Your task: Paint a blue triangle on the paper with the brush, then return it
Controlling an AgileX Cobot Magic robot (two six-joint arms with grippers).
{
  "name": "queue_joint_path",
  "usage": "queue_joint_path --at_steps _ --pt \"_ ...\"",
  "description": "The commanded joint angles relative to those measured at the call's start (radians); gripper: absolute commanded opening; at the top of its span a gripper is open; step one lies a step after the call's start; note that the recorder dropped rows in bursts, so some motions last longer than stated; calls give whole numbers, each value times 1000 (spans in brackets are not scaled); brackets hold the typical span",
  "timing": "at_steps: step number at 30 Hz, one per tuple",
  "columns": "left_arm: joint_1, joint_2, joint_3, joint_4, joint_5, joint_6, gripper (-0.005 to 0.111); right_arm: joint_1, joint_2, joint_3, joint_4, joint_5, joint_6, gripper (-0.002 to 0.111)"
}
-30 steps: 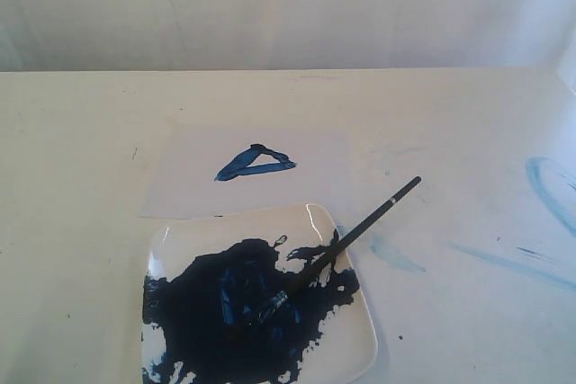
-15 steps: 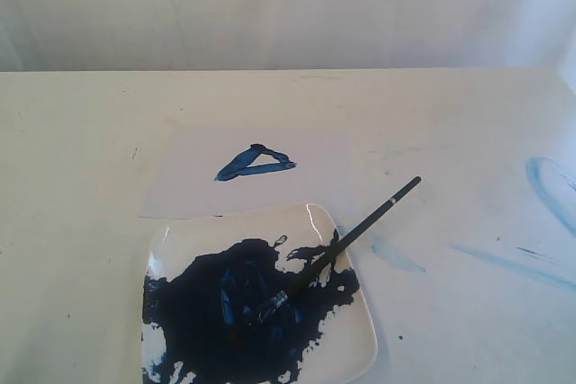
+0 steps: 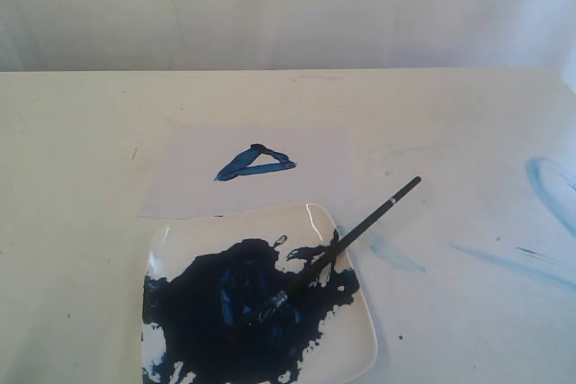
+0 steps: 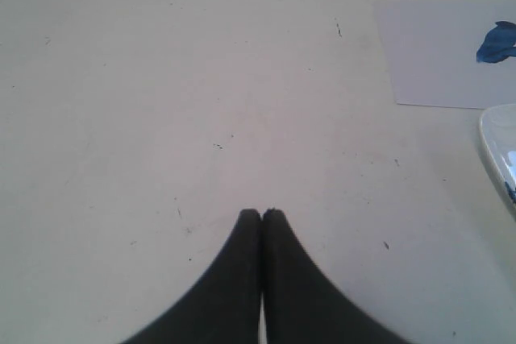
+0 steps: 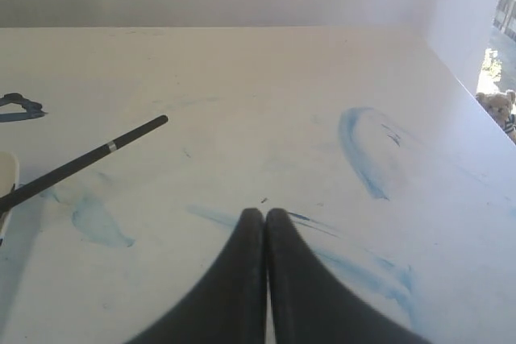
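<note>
Brush (image 3: 346,240) rests with bristles in the paint puddle (image 3: 216,312) on the plate (image 3: 353,330), handle propped over the plate's rim: you can judge it returned. Blue triangle (image 3: 255,164) sits on the paper (image 3: 180,182) just beyond the plate. Left gripper (image 4: 261,213) and right gripper (image 5: 264,213) are clenched, empty, away from the plate.

I can read no text, label, brand, number or sign in any of my views. The paper (image 3: 184,188) carries only the blue triangle (image 3: 241,165), a painted shape and not a letter or figure. The brush (image 3: 360,227) has a pale band on its handle, too small for me to tell any print on it. The desk (image 3: 72,177) bears only pale blue smears, none forming a character.
</note>
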Motion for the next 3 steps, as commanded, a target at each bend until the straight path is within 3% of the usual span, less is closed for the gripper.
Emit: queue_joint_path --at_steps 1,3 --pt "-4 -1 4 -8 1 -6 0 -5 -5 2 1 -9 0 0" --pt "-4 -1 4 -8 1 -6 0 -5 -5 2 1 -9 0 0"
